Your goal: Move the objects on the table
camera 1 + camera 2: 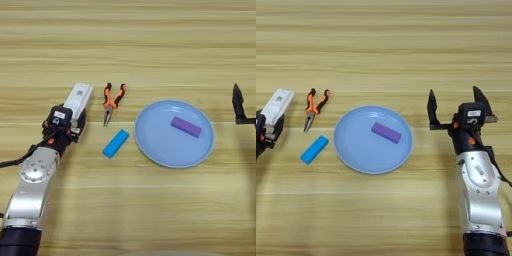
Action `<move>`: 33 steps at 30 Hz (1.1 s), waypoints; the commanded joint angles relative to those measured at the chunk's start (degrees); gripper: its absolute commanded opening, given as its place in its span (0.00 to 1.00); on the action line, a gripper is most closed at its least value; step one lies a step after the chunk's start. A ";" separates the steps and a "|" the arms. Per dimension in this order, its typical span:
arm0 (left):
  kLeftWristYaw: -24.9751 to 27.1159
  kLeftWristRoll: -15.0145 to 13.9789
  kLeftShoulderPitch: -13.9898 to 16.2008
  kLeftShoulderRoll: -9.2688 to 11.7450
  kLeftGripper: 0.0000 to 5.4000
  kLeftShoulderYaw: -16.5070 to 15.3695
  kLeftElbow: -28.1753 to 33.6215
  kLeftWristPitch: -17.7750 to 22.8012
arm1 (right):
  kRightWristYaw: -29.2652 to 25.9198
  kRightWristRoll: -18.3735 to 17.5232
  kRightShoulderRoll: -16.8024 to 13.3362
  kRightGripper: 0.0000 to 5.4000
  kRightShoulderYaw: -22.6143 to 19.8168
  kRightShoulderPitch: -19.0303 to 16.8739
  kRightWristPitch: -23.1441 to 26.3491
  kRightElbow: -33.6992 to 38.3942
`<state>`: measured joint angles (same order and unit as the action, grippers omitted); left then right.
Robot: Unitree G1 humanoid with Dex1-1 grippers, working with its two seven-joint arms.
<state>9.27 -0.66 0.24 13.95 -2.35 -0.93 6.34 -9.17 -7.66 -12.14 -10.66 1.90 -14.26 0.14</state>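
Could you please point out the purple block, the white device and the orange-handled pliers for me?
small purple rectangular block [386, 132], right eye view, middle of its top face, on the blue plate.
long flat white rectangular device [78, 98], left eye view, its upper flat face.
orange-handled pliers [112, 100], left eye view, near the pivot.

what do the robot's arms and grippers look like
Both arms have silver metal forearm shells with a round joint disc and black cables alongside. Left gripper and right gripper have black pointed fingers on black wrist housings bearing small white labels and orange accents.
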 commanded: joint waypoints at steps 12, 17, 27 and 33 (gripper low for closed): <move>1.05 -0.64 5.13 -1.06 0.53 0.14 4.35 5.06 | -0.04 -0.96 0.08 1.00 -0.07 2.49 -0.12 0.69; 0.40 -0.93 6.46 -1.51 0.53 -0.74 4.77 4.99 | 0.03 -1.03 0.20 1.00 -0.15 2.78 -0.40 0.88; 0.79 -0.63 8.18 -2.77 0.53 0.91 5.26 4.40 | -0.36 -1.49 -0.20 1.00 -0.78 3.53 -0.95 0.12; 0.92 -0.65 8.62 -3.16 0.53 1.50 5.44 4.18 | -0.82 -1.79 -0.22 1.00 -1.04 3.49 -1.36 -0.17</move>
<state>10.03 -1.48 7.89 11.16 -1.65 4.58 9.82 -9.54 -8.82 -12.21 -11.35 4.62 -15.16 0.17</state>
